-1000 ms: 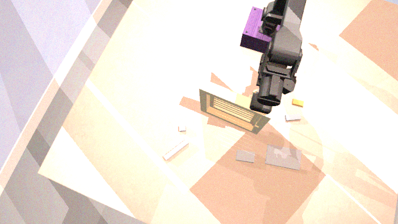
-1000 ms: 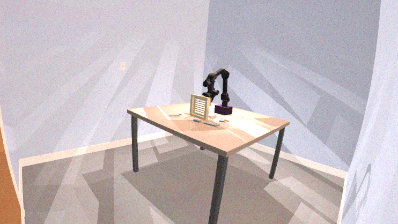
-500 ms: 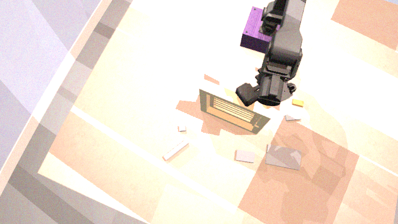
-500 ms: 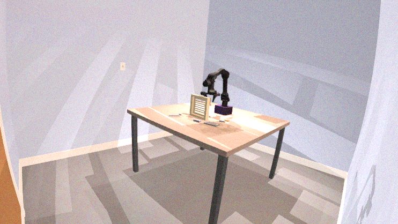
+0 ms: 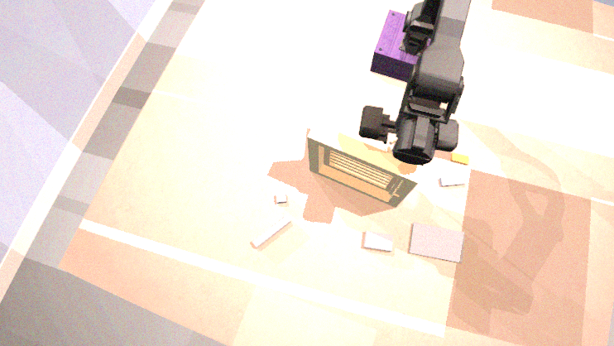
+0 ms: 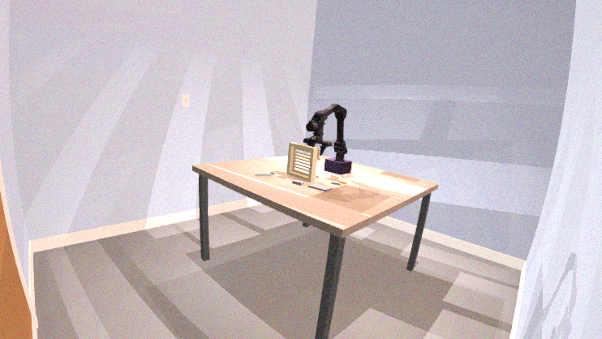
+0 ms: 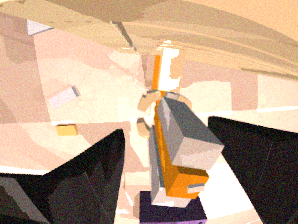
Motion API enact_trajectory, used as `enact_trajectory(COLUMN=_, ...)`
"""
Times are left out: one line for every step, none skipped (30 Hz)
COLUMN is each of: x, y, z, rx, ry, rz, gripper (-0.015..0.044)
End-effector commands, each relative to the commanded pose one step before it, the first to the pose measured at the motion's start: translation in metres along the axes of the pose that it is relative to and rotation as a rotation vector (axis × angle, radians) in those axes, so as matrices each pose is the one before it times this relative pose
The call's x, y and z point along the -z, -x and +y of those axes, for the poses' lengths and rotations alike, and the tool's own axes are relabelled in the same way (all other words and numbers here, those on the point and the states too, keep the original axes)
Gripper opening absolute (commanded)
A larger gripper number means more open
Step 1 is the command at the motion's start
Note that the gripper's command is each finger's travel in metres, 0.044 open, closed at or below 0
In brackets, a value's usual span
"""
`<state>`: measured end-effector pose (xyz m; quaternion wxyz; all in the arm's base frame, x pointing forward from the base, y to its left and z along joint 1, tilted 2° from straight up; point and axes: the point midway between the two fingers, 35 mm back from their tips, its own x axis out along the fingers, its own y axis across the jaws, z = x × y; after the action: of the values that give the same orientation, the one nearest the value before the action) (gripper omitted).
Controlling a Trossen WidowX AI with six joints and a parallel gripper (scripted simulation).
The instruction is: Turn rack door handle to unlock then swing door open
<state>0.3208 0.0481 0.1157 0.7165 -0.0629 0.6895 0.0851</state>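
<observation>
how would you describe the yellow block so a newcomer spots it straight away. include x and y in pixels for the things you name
Find the purple box (image 5: 388, 60) (image 6: 337, 165) under the arm, then look in the top view to the right of the gripper (image 5: 410, 128). The small flat block (image 5: 459, 158) (image 7: 67, 130) there is the one. Its yellow colour sets it apart from the pale pieces nearby.
</observation>
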Motion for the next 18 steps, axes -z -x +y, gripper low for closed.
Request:
enact_trajectory(x=-0.00037, y=0.00037, z=-0.00052, rx=0.00343, ry=-0.1802, rz=-0.00225, gripper=0.0293)
enact_trajectory(x=0.0, y=0.0, z=0.0, rx=0.0, ry=-0.0495, rz=0.0, gripper=0.0293)
enact_trajectory(x=0.0, y=0.0, z=0.0, rx=0.0, ry=-0.0495, rz=0.0, gripper=0.0293)
enact_trajectory(x=0.0, y=0.0, z=0.0, rx=0.0, ry=-0.0495, rz=0.0, gripper=0.0293)
enact_trajectory(x=0.0, y=0.0, z=0.0, rx=0.0, ry=-0.0495, rz=0.0, gripper=0.0293)
enact_trajectory(x=0.0, y=0.0, z=0.0, rx=0.0, ry=-0.0495, rz=0.0, gripper=0.0293)
enact_trajectory(x=0.0, y=0.0, z=0.0, rx=0.0, ry=-0.0495, rz=0.0, gripper=0.0293)
enact_trajectory(x=0.0, y=0.0, z=0.0, rx=0.0, ry=-0.0495, rz=0.0, gripper=0.0293)
enact_trajectory(x=0.0, y=0.0, z=0.0, rx=0.0, ry=-0.0495, rz=0.0, gripper=0.0293)
enact_trajectory(x=0.0, y=0.0, z=0.0, rx=0.0, ry=-0.0495, rz=0.0, gripper=0.0293)
enact_trajectory(x=0.0, y=0.0, z=0.0, rx=0.0, ry=-0.0495, rz=0.0, gripper=0.0293)
enact_trajectory(x=0.0, y=0.0, z=0.0, rx=0.0, ry=-0.0495, rz=0.00001, gripper=0.0293)
enact_trajectory(x=0.0, y=0.0, z=0.0, rx=0.00001, ry=-0.0495, rz=0.00001, gripper=0.0293)
enact_trajectory(x=0.0, y=0.0, z=0.0, rx=0.00001, ry=-0.0495, rz=0.00001, gripper=0.0293)
enact_trajectory(x=0.0, y=0.0, z=0.0, rx=0.00001, ry=-0.0495, rz=0.00001, gripper=0.0293)
enact_trajectory(x=0.0, y=0.0, z=0.0, rx=0.00001, ry=-0.0495, rz=0.00001, gripper=0.0293)
enact_trajectory(x=0.0, y=0.0, z=0.0, rx=0.00001, ry=-0.0495, rz=0.00001, gripper=0.0293)
enact_trajectory(x=0.0, y=0.0, z=0.0, rx=0.00001, ry=-0.0495, rz=0.00001, gripper=0.0293)
